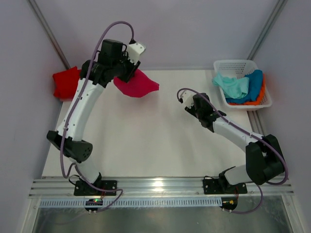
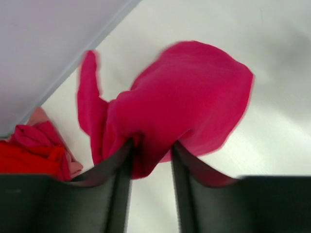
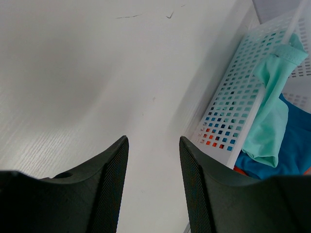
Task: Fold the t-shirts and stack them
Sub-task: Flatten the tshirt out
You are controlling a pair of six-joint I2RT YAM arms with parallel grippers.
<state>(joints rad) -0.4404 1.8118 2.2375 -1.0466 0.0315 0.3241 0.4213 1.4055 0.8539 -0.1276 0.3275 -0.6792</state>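
1. Your left gripper is opening and letting go of the crimson-pink t-shirt. A bunched fold of cloth fills the gap between its two dark fingers, and the rest of the shirt hangs loose over the far left part of the table.
2. Your right gripper holds nothing. Its jaws stand partly apart over bare table, near the basket.
3. That white lattice basket sits at the far right corner of the table and holds three shirts:
   - The mint-green t-shirt lies on top, at the side nearest your right arm.
   - The blue t-shirt lies beside and under it.
   - The orange t-shirt is at the bottom, showing only as a strip along the right edge.
4. A red t-shirt lies crumpled at the far left edge of the table, against the wall and near the crimson-pink one.
5. In the top view, your left arm covers the gripper's fingers and the part of the shirt between them, so only the wrist view shows that part.
6. The left wrist view is blurred. You cannot tell from either view whether the hanging cloth touches the table.
7. The red shirt is cut off by the left wrist view's edge.
8. The basket runs out of the right wrist view. There the orange shirt shows through the lattice holes and directly beside the blue shirt.
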